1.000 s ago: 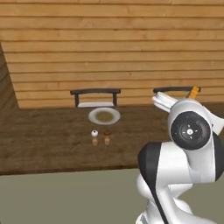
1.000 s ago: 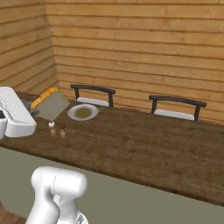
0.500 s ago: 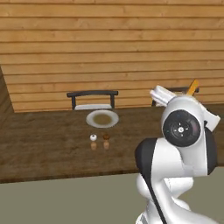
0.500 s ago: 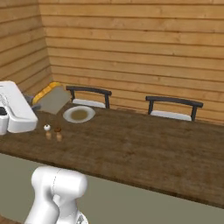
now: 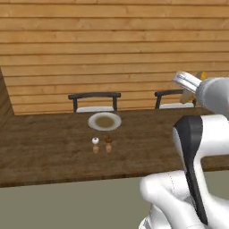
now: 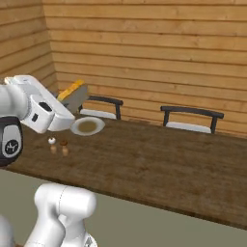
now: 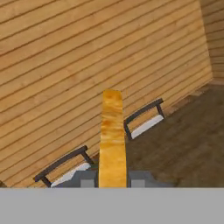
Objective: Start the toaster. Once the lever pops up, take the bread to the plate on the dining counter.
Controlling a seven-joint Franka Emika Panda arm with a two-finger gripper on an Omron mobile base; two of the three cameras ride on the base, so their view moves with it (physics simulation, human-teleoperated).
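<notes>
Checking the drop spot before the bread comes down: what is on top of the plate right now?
The plate on the dining counter shows its tan centre with nothing resting on it in the left base view. In the right base view the hand holding the bread only reaches its left edge.

Base views flanking dining counter (image 5: 53,156)

Golden-tan bread (image 7: 112,140) held edge-on, seemingly upright; whitish plate (image 5: 104,121) flat on the dark dining counter (image 5: 53,152).

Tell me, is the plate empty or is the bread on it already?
Empty. The plate shows only its tan centre, and the bread is clamped in the gripper.
</notes>
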